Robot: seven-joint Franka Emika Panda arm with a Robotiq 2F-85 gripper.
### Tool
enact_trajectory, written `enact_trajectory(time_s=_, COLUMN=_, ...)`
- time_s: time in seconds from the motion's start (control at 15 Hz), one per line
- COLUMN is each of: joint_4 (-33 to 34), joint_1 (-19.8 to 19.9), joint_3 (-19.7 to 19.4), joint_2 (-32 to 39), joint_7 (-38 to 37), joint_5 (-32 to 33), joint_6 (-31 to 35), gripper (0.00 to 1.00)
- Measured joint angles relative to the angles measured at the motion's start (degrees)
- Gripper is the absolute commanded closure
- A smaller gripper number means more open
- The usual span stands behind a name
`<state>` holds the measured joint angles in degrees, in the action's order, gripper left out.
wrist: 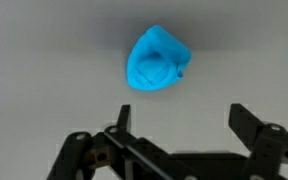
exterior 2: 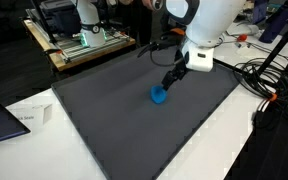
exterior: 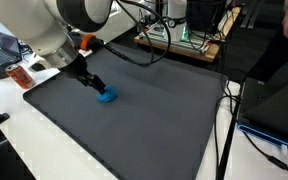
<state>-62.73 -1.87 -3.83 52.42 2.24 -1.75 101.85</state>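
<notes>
On the dark mat the small blue object lies just beside the gripper, whose fingers stand wide apart and hold nothing; for a good grasp, I think, centre them around it first, then descend straight.

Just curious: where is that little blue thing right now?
In both exterior views the blue object lies on the dark mat, just beside the open gripper.
</notes>
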Motion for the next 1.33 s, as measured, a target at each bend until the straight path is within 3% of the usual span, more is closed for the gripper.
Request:
enact_trajectory(time_s=0.67, joint_4=3.56, joint_1=3.61, joint_3=3.17, joint_2=5.33, joint_7=11.77, joint_5=0.00, joint_6=0.01, gripper=0.00)
enact_trajectory(time_s=1.33, joint_4=2.68, joint_1=3.99, joint_3=4.48, joint_2=7.00, joint_7=22.36, joint_5=0.37, joint_6=-0.36, gripper=0.00)
